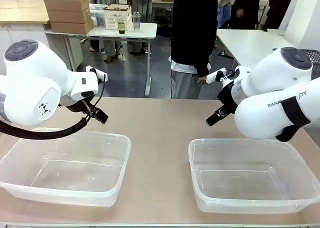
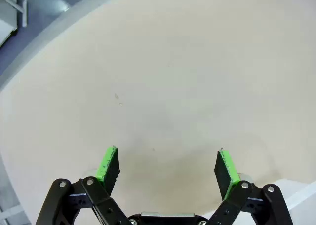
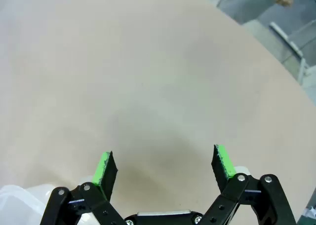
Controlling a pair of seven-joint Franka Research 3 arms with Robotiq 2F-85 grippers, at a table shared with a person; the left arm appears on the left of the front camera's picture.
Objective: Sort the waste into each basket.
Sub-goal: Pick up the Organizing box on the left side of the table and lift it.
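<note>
"RANK", "OT" partly legible, on right arm [image 1: 272, 115]

Bright, even overhead room light. A soft shadow pools on the table [image 3: 148, 87] low in both wrist views, which bow at the edges. Faint glare on the left basket [image 1: 75, 132] and the right basket [image 1: 240, 139]. Front view sharp.

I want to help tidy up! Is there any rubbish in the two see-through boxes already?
No, in the front view the left tub and the right tub show bare bottoms, with nothing lying inside.
</note>
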